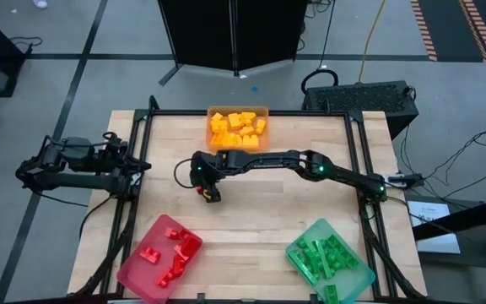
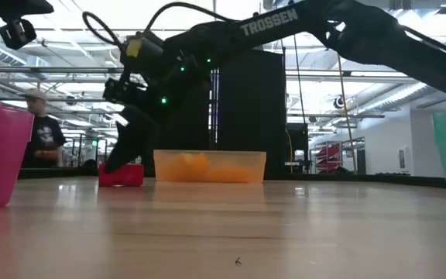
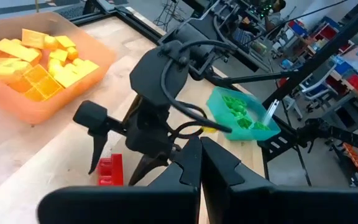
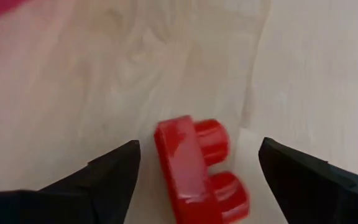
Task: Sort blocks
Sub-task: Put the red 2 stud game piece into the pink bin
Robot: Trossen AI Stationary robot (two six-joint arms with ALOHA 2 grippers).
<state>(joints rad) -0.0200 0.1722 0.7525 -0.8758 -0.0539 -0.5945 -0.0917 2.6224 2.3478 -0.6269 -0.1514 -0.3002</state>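
The right tool (image 4: pixel 194 171), fingers apart, is straddling the last loose red block (image 4: pixel 197 168) on the bench (image 1: pixel 268 211), evidently to grasp it; the left tool (image 3: pixel 197 174), closed, is waiting aside.

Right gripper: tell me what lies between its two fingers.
In the right wrist view, a red block lies on the bare table between the open fingers of the right gripper, untouched by either. The left wrist view agrees.
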